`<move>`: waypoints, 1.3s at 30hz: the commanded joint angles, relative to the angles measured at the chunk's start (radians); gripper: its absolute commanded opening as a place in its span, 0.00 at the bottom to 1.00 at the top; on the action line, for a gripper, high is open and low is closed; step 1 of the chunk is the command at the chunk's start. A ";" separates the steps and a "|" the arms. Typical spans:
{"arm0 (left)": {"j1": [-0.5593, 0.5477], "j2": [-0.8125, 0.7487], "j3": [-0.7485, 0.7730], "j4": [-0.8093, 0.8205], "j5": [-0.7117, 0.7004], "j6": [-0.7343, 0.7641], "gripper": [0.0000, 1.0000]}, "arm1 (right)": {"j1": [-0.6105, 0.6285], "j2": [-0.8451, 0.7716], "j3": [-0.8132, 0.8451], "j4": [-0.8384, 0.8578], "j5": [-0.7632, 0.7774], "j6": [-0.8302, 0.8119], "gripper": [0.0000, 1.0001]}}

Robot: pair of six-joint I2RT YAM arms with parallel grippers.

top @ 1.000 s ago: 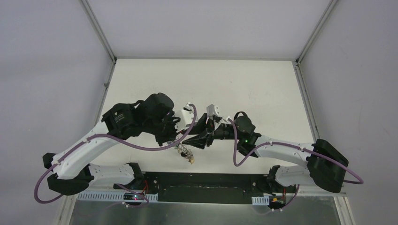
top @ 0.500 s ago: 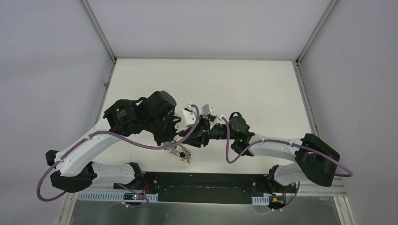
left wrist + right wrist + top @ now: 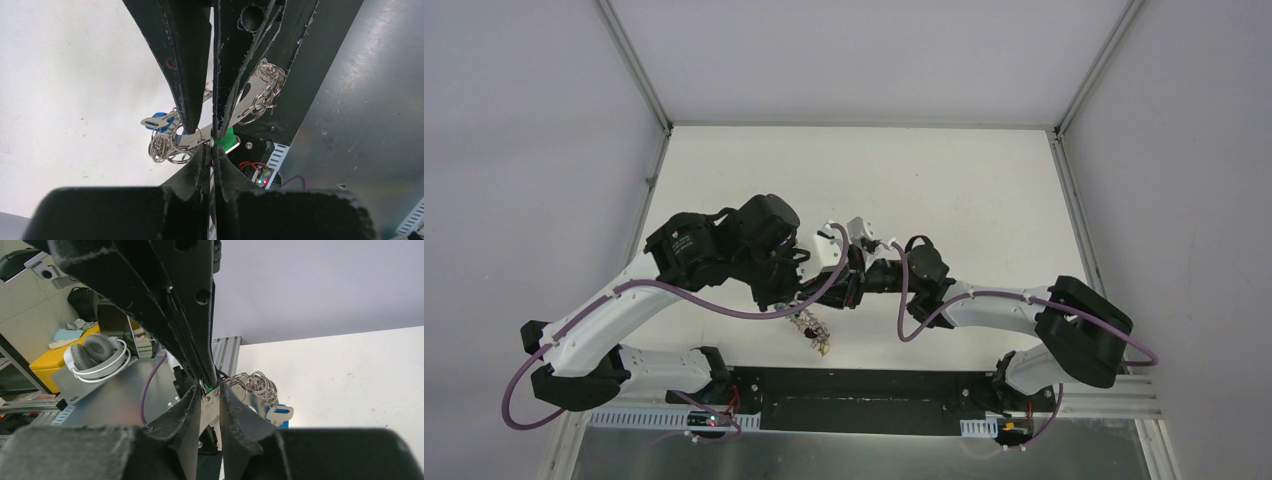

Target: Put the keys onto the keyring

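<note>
While left hand clamps the keyring and right hand a key, white tabletop, grey walls, headphones.

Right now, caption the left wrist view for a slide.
Left hand and right hand meet, pinching a key bunch: blue tag, green tag.

Soft, even overhead light leaves the matte white table bright, with faint shadows; both wrist views blur in the near foreground.
</note>
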 commanded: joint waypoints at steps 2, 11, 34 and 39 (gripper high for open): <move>-0.005 -0.032 0.006 0.053 0.018 0.009 0.00 | 0.004 0.017 0.049 0.072 -0.027 0.025 0.20; -0.006 -0.044 0.007 0.059 0.012 0.006 0.00 | 0.012 0.021 0.071 0.029 -0.051 0.010 0.08; -0.006 -0.491 -0.419 0.513 -0.069 -0.263 0.37 | 0.010 -0.035 0.030 0.010 -0.005 -0.010 0.00; -0.006 -0.619 -0.595 0.672 -0.030 -0.273 0.24 | 0.009 -0.047 0.032 0.004 -0.008 -0.010 0.00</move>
